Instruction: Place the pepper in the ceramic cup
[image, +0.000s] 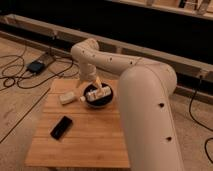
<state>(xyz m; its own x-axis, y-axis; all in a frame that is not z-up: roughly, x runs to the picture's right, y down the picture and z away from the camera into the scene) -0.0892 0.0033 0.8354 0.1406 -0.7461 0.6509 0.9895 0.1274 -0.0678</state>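
Note:
My gripper (97, 93) hangs from the white arm just over the wide black bowl (107, 102) at the back of the wooden table (90, 145). A small white rectangular block lies on the table just left of the bowl, a short way left of the gripper. The dark red pepper does not show; my thick white arm hides where it could be.
A flat black rectangular device (61, 127) lies on the table's front left. My thick white arm (145, 115) covers the table's right side. Cables and a small box (36, 65) lie on the floor at the left. A dark wall with rails runs behind.

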